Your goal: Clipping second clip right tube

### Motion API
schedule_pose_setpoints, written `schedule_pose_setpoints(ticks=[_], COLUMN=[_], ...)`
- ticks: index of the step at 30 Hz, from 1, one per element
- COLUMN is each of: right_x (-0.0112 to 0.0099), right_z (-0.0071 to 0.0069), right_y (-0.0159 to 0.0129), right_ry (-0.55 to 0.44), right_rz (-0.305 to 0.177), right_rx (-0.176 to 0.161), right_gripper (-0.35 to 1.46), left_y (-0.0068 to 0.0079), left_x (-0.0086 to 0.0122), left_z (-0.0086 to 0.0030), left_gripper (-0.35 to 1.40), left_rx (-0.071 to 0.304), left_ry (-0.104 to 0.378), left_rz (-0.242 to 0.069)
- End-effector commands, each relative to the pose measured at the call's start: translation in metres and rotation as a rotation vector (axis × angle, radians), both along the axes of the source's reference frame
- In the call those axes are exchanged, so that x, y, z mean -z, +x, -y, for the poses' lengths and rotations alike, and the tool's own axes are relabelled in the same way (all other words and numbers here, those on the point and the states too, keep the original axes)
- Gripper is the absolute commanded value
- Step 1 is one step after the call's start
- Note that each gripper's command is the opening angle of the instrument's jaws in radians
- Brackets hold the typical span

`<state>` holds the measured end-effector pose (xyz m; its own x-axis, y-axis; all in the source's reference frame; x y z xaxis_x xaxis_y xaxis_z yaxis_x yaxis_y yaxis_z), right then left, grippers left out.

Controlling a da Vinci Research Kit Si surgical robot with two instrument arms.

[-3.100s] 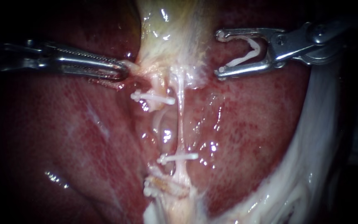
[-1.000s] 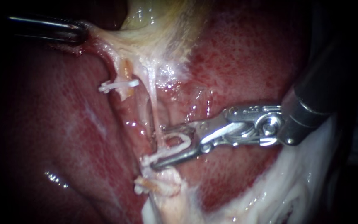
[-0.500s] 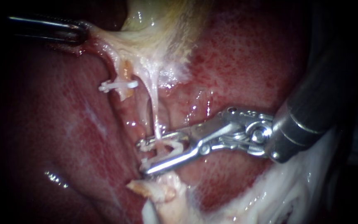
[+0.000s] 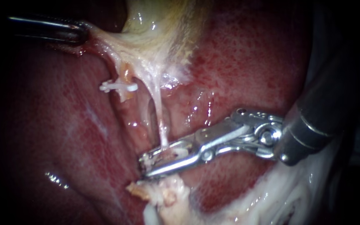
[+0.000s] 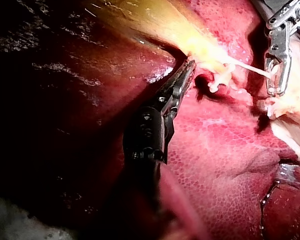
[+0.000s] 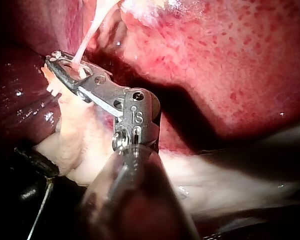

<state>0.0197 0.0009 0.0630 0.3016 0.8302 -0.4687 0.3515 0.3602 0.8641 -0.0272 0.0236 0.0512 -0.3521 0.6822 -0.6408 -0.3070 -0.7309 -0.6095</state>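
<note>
The right tube (image 4: 158, 104) is a thin pale strand stretched down from the gallbladder (image 4: 159, 21). My right instrument (image 4: 143, 166) comes in from the right, its jaws shut on a white clip (image 4: 167, 153) that sits across this tube's lower end. In the right wrist view the same jaws (image 6: 54, 59) pinch the tube (image 6: 90, 30). To the left, the left tube carries a white clip (image 4: 118, 86). My left instrument (image 4: 83, 31) is shut on gallbladder tissue at the upper left, pulling it taut; its jaws (image 5: 190, 65) also show in the left wrist view.
Red liver (image 4: 251, 62) surrounds the tubes. A frayed pale stump of tissue (image 4: 159, 192) lies just below the right jaws. White fatty tissue (image 4: 288, 196) runs along the lower right, under the right shaft.
The right instrument came down from the upper right and slid its open, clip-loaded jaws around the right tube. Over the last half second the jaws have closed, squeezing the clip. The left instrument pulled the gallbladder up-left.
</note>
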Motion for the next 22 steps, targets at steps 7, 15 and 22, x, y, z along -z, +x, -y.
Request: schedule_pose_setpoints(ticks=[7,15,22], right_x=[0.0002,0.0002,0.0000], right_z=[-0.0001,-0.0001,-0.0002], right_y=[-0.0002,-0.0002,-0.0003], right_ry=[0.056,0.056,0.056], right_rz=[0.024,0.037,0.036], right_rx=[-0.002,0.009,0.009], right_gripper=[-0.35,-0.35,-0.35], left_y=[0.0000,0.0000,0.0000], left_x=[0.0000,-0.0001,-0.0001], left_z=[0.0000,-0.0001,-0.0001], left_gripper=[-0.35,-0.35,-0.35], left_rx=[0.000,0.000,0.000], left_ry=[0.000,0.000,0.000], left_rz=[0.000,0.000,0.000])
